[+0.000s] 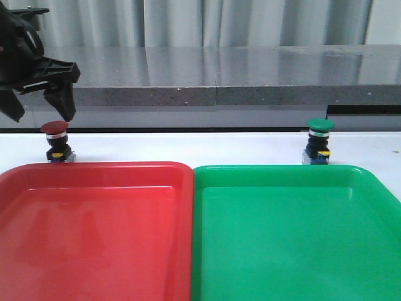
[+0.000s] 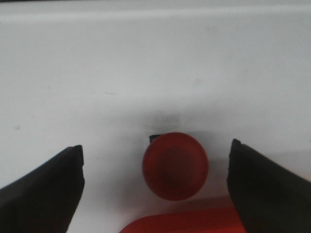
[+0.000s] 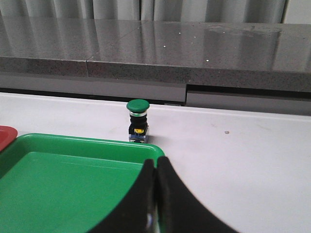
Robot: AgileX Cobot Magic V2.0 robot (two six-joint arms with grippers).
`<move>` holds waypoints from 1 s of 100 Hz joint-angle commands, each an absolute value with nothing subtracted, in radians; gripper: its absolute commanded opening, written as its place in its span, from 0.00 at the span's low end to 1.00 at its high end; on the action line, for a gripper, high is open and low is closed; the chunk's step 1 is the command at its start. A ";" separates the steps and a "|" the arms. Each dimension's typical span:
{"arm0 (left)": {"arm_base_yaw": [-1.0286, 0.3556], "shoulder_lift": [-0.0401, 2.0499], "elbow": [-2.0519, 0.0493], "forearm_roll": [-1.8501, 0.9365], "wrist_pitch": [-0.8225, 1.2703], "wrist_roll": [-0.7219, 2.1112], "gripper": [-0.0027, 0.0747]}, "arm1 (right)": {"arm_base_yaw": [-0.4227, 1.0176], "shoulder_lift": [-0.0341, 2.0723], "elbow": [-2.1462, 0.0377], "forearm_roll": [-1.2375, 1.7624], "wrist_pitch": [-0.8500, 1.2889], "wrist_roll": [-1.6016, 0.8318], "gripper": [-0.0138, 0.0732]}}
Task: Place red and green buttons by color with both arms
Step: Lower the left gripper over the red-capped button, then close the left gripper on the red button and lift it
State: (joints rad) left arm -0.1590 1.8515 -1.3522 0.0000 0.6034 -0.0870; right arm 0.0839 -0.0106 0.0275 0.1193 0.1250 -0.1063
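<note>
White table [image 1: 188, 147] — red tray [image 1: 94, 232], green tray [image 1: 294, 238], red button [image 1: 55, 142], green button [image 1: 318, 140].

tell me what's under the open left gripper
Under the left gripper stands the dark-red-capped push button on the white table, between the spread fingers. Its round cap hides its body from above; the front view shows the black body.

A: Any writing you can read here?
B: None. The yellow tag on the red button [image 1: 55, 143] and on the green button [image 3: 138, 121] shows only as a small blur, too small to tell
</note>
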 commanded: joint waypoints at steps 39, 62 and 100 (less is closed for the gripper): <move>-0.171 1.852 -1.385 0.008 0.546 -0.088 0.77 | 0.081 -0.031 0.013 0.121 0.038 -0.110 0.03; -0.171 1.854 -1.385 0.008 0.546 -0.088 0.76 | 0.081 -0.031 0.013 0.121 0.038 -0.110 0.03; -0.171 1.854 -1.385 0.008 0.545 -0.088 0.35 | 0.081 -0.031 0.013 0.121 0.038 -0.110 0.03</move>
State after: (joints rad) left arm -0.1673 1.9075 -1.3522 0.0076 0.5884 -0.0870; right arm 0.0839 -0.0106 0.0275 0.1193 0.1250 -0.1063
